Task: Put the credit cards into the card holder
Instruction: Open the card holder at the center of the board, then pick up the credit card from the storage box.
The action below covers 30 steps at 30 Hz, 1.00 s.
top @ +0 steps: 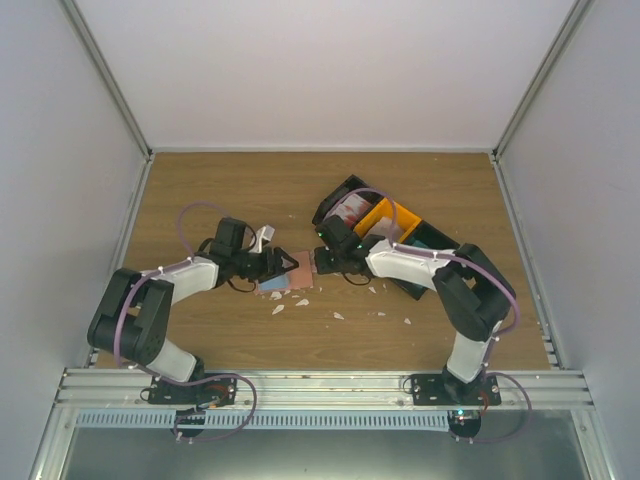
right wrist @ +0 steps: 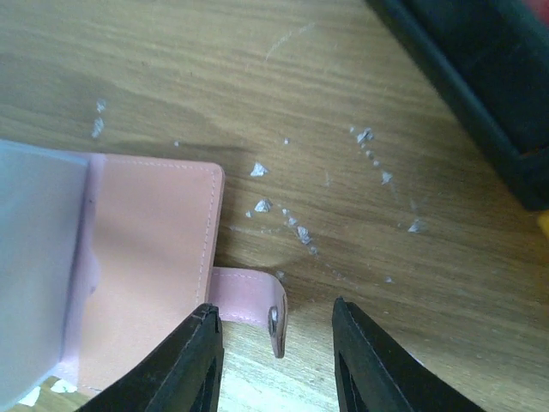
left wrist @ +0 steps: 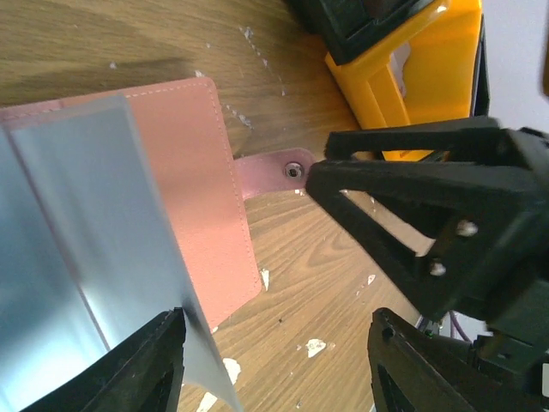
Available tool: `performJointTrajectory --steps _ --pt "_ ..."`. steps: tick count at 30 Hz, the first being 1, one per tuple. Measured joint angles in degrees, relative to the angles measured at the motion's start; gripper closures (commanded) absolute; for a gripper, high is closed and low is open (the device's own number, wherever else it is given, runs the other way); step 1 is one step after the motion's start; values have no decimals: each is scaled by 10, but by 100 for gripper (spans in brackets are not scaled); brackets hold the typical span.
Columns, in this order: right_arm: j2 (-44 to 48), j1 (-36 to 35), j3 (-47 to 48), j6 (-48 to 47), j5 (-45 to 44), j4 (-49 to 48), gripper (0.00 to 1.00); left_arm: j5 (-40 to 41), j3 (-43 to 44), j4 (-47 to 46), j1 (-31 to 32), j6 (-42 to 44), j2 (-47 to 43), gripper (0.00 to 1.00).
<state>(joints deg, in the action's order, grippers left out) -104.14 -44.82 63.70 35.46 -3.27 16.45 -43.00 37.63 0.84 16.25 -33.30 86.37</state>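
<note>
Has the card holder open on the counter, pink cover lying flat. Straddles its snap tab with the right tool, spread and clamping nothing; sets the left tool spread too, beside the blue pocket leaf. Risks the cover flopping shut unpinned, or skidding on slick wood strewn with white scraps. Plain white walls all around.

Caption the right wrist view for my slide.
Right tool open astride the snap strap of the pink card holder, lying open on the wooden table.
</note>
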Motion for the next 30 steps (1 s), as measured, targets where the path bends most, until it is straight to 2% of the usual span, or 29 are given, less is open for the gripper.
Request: performJointTrajectory --steps 9,15,22,30 --pt "71 15 -53 16 -22 -19 65 25 34 -15 45 -13 43 43" --pt "90 34 -75 23 -24 -24 64 87 59 -18 90 -6 80 44" --pt "104 36 -77 21 -12 -26 64 132 67 -17 108 4 112 44" --pt "155 91 -76 -57 39 -23 62 151 83 8 111 20 107 41"
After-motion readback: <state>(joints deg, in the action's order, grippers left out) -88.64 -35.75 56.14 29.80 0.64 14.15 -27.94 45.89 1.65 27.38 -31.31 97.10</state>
